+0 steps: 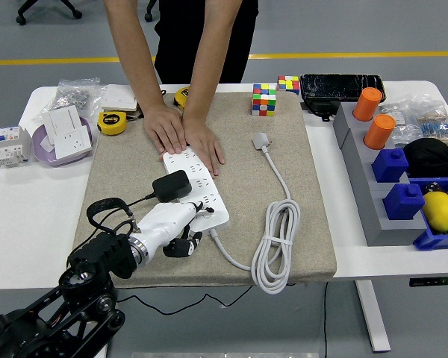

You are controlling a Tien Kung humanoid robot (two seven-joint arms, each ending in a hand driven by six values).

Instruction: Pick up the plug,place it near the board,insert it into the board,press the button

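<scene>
The black, blocky power-adapter plug (172, 185) sits on the near half of the long white multi-socket power board (196, 183), apparently seated in one of its sockets, with its thin black lead running off to the left toward the robot arm. The board lies diagonally on a beige felt mat (284, 134) that covers the middle of the white table (30, 201). At the board's far end, a person's two hands (181, 133) press flat on it, side by side. The robot's white left hand (172, 226) reaches over the board's near end; its dark-tipped index finger is at the board's top, the thumb is by the near edge, and the fingers hold nothing. From the board's near end a thick white cable (278, 239) loops into a bundled coil at the mat's near right and runs on to a white mains plug (262, 140) lying farther back on the mat. Beyond it stand two multicoloured puzzle cubes (265, 98). On the table's left lie a yellow tape measure (113, 122) and a purple bowl holding white wall sockets (63, 138); on the right, grey racks hold orange cylinders (373, 118) and blue blocks (397, 183).
</scene>
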